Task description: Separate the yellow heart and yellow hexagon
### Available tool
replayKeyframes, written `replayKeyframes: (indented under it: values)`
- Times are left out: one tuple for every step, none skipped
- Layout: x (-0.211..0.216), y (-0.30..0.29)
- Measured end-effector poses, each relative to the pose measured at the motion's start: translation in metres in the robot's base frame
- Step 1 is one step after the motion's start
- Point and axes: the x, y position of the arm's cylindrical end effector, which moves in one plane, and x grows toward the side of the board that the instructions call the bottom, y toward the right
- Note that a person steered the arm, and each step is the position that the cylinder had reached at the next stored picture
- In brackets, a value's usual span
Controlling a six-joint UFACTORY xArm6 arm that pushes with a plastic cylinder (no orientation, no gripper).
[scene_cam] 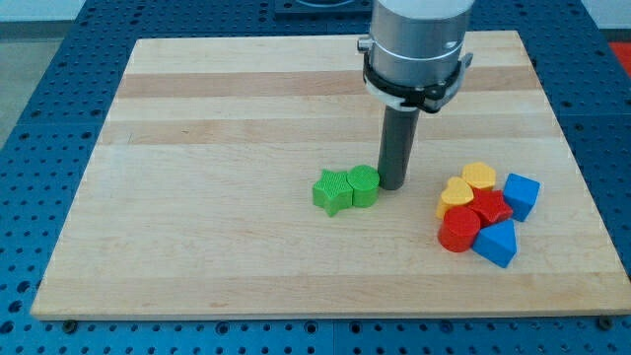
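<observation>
The yellow heart (456, 192) and the yellow hexagon (479, 177) lie touching each other at the top left of a cluster of blocks at the view's right. My tip (390, 185) rests on the board left of this cluster, a short way from the yellow heart. It stands right beside the green round block (363, 184), on that block's right.
A green star (333, 191) touches the green round block on its left. The cluster also holds a red cylinder (458, 232), a red star-like block (490, 207), a blue cube (521, 194) and a blue wedge-like block (496, 243). The wooden board (197, 148) lies on a blue perforated table.
</observation>
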Motion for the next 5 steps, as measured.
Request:
replayKeyframes:
  values:
    - [0.038, 0.011]
    - [0.06, 0.024]
    - [0.07, 0.044]
    - [0.068, 0.052]
    - [0.048, 0.065]
